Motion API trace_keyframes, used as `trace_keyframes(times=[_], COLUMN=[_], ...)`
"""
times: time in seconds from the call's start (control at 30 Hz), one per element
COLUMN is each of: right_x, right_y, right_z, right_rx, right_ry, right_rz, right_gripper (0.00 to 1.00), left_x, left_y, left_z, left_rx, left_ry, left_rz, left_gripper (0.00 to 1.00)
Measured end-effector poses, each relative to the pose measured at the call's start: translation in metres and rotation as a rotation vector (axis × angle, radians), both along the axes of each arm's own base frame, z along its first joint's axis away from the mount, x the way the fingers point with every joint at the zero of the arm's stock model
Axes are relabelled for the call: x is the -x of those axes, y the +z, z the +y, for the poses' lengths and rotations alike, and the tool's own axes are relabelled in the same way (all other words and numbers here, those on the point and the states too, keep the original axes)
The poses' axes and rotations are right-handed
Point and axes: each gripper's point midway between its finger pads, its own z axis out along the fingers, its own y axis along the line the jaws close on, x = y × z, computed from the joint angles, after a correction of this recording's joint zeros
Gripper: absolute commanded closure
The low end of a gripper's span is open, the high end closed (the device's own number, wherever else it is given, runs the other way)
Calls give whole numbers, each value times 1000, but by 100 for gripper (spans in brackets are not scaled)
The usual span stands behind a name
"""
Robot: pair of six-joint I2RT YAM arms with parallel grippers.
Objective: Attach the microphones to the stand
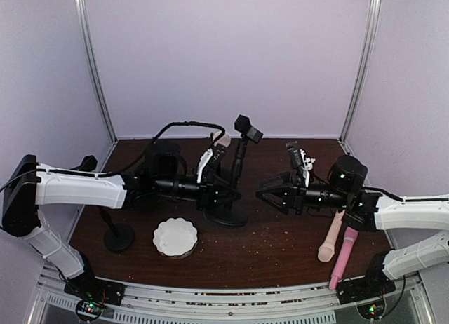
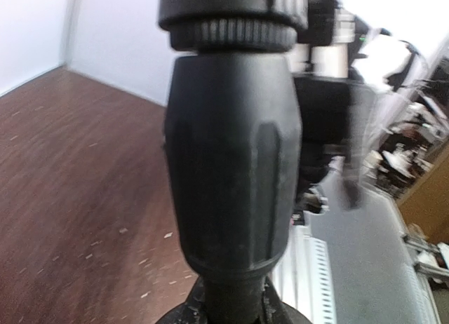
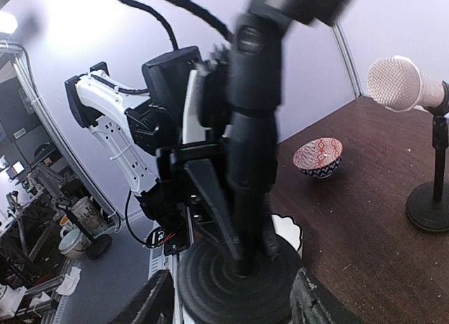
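The left end effector [image 1: 223, 196] grips the pole of the middle microphone stand [image 1: 237, 171] and holds it up off the table. Its fingers are closed on the pole. The right end effector [image 1: 265, 198] is partly open and empty, and it faces the stand's base. The clip [image 1: 248, 131] on top holds nothing. A cream microphone [image 1: 330, 237] and the pink microphone [image 1: 344, 257] lie together on the counter [image 1: 280, 247] under the right arm, waiting. Another cream microphone [image 3: 396, 84] already sits on a stand behind.

Even soft light; left wrist view blurred around close stand [image 2: 231, 149]; right wrist edges warped, glare top-left.
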Motion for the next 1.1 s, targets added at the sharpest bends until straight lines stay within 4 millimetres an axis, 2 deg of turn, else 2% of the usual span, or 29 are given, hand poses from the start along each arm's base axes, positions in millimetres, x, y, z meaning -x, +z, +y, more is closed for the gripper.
trace_keyframes(times=[0.17,0.43,0.57,0.77,0.9,0.97,1.1], right_x=[-6,1,-1,-4,-7,-8,-15], right_y=[-5,29,38,37,36,37,38], right_z=[10,16,20,26,26,26,24], right_rx=[-7,-118,-144,-155,-165,-167,-168], right_ry=[45,118,125,139,138,132,95], right_rz=[10,-44,-57,-40,-32,-27,-40], right_gripper=[44,44,46,59,72,84,93], left_x=[24,37,39,40,41,41,39], left_y=[12,17,20,19,19,19,21], left_z=[-11,-14,-15,-16,-16,-16,-19], left_rx=[78,107,117,116,115,114,102], left_ry=[-166,-262,-281,-292,-297,-302,-295], left_rz=[18,50,51,58,60,59,53], left_gripper=[100,100,100,100,100,100,100])
